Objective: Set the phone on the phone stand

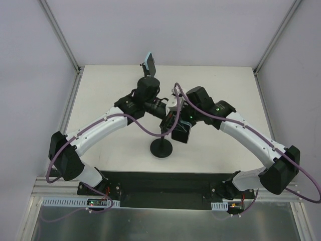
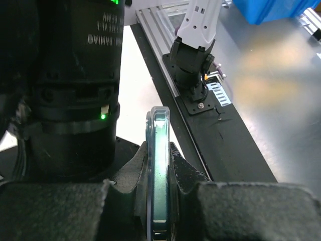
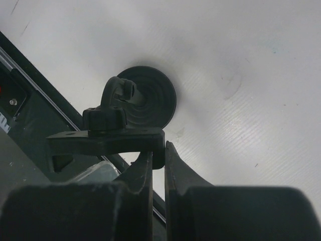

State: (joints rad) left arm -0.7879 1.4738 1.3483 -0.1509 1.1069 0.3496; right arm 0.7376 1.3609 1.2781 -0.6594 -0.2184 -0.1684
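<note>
The phone (image 1: 149, 63), light blue and thin, is tilted above the middle of the table with my left gripper (image 1: 148, 75) shut on it. From the left wrist it shows edge-on (image 2: 159, 170), pinched between both fingers. The black phone stand has a round base (image 1: 162, 148) on the table near the front centre and a flat holder plate (image 1: 181, 132) on top. My right gripper (image 1: 173, 119) is shut on that plate's edge. In the right wrist view the plate's lip (image 3: 108, 141) sits between the fingertips (image 3: 159, 149), above the base (image 3: 150, 95).
The white table (image 1: 225, 85) is boxed in by pale walls and corner posts. A black mounting plate (image 1: 165, 183) with both arm bases runs along the near edge. In the left wrist view, the right arm's base (image 2: 193, 60) and a blue bin (image 2: 271, 10) lie beyond it.
</note>
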